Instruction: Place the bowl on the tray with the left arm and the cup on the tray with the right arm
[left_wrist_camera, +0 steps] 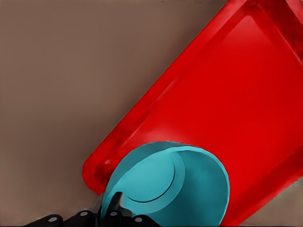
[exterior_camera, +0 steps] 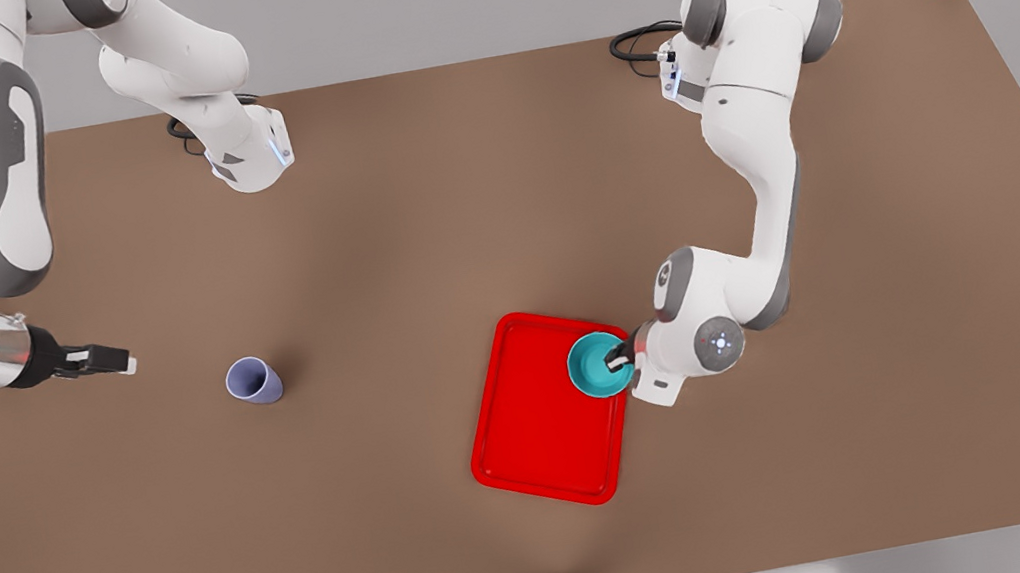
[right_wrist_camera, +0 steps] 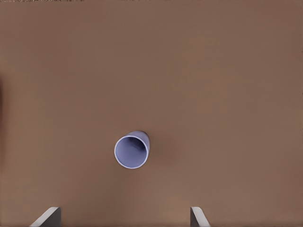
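Here the left gripper [exterior_camera: 620, 358], at the end of the white arm on the front view's right, is clamped on the rim of the small round turquoise bowl [exterior_camera: 597, 365], one dark finger inside the rim and one outside it, as the left wrist view shows at the bowl's [left_wrist_camera: 170, 187] near edge. The bowl sits over the corner of the flat bright red rectangular tray [exterior_camera: 544, 413] nearest that arm, its opening facing up; whether its base touches the tray's floor cannot be told. In the left wrist view the tray [left_wrist_camera: 236, 94] stretches away from the bowl, its low raised rim and rounded corner lying against the brown tabletop [exterior_camera: 377, 205]. The right gripper [exterior_camera: 117, 361], on the arm at the front view's left, hangs above bare table with its fingers spread wide apart and nothing between them; their two pale fingertips [right_wrist_camera: 47, 217] show in the right wrist view. The small pale lavender tapered cup [exterior_camera: 253, 379] stands upright on the table, near that gripper and well apart from the tray, and the right wrist view looks down into its [right_wrist_camera: 131, 150] open mouth.
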Robot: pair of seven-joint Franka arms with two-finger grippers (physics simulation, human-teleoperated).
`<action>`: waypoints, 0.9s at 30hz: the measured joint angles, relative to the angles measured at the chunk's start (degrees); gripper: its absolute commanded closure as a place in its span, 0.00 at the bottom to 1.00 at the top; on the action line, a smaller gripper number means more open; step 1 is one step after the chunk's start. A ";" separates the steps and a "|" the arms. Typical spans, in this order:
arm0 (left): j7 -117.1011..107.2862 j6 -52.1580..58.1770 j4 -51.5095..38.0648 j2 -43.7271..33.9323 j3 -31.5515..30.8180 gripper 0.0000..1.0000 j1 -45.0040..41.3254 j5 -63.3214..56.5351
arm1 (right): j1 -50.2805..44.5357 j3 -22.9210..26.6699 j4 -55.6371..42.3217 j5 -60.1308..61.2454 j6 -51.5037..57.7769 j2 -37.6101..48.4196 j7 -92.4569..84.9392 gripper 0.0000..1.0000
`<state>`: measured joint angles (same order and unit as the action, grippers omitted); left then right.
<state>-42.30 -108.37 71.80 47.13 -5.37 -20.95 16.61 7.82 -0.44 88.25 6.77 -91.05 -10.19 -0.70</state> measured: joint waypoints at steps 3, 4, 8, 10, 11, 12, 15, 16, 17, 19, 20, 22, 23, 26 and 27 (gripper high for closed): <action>-0.35 -1.63 2.30 0.77 -0.43 0.79 -1.38 1.51 | 0.02 0.00 -0.01 -0.01 0.00 -0.01 0.00 0.00; 0.24 -1.63 3.32 0.77 -0.35 0.79 -1.37 1.73 | 0.02 0.08 -0.01 -0.01 0.00 -0.01 0.00 0.00; 2.54 -4.60 3.61 2.20 -0.16 0.00 -1.38 4.79 | 0.05 0.09 -0.18 -0.01 0.57 0.08 0.23 0.00; 2.51 -4.68 3.55 2.18 -0.16 0.00 -1.38 6.79 | -0.09 0.09 -0.19 -0.01 0.62 0.08 0.27 0.00; 2.58 -4.65 3.53 2.13 -0.16 0.00 -1.38 7.43 | -0.11 0.09 -0.19 -0.01 0.62 0.08 0.31 0.00; 3.85 -3.94 3.44 1.26 0.28 0.00 -1.24 7.37 | -0.05 0.08 -0.23 -0.01 0.66 0.08 0.35 0.00; 15.71 6.54 2.83 -10.34 13.18 0.00 -0.35 5.80 | -1.04 -0.31 -2.71 -0.01 3.39 -4.65 0.01 0.00; 20.35 9.27 2.72 -16.38 17.21 0.00 -0.22 3.51 | -0.93 -0.35 -2.95 -0.02 4.84 -5.21 -0.40 0.00; 31.68 13.97 3.02 -20.72 16.93 0.00 -0.54 -1.60 | -0.96 -0.44 -4.19 0.08 5.57 -6.47 -1.49 0.00; 42.52 20.39 3.40 -26.82 12.39 0.00 4.79 -9.96 | -0.96 -0.44 -1.48 -0.17 2.77 -6.50 -2.29 0.00; 42.44 21.57 5.51 -29.24 10.47 0.00 6.68 -12.78 | -2.53 -0.37 3.54 -0.33 -2.04 -5.42 -2.20 0.00; 42.57 21.67 7.91 -31.76 10.21 0.00 7.92 -16.50 | -2.76 -0.39 11.91 -0.36 -12.41 -4.03 -2.02 0.00; 42.10 21.95 7.73 -31.22 10.20 0.00 7.83 -17.68 | -3.21 -0.43 14.78 -0.36 -16.86 -4.13 -1.94 0.00; 42.53 22.77 7.48 -30.54 10.54 0.00 7.77 -19.73 | -4.42 -0.44 22.96 -0.42 -28.21 -4.48 -1.67 0.00; 42.60 22.76 7.51 -30.08 10.64 0.00 7.77 -20.10 | -4.58 -0.44 23.35 -0.45 -29.56 -5.05 -1.67 0.00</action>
<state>0.30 -85.60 79.31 17.05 5.26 -13.18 -3.49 3.23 -0.88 111.60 6.33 -120.62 -15.24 -2.37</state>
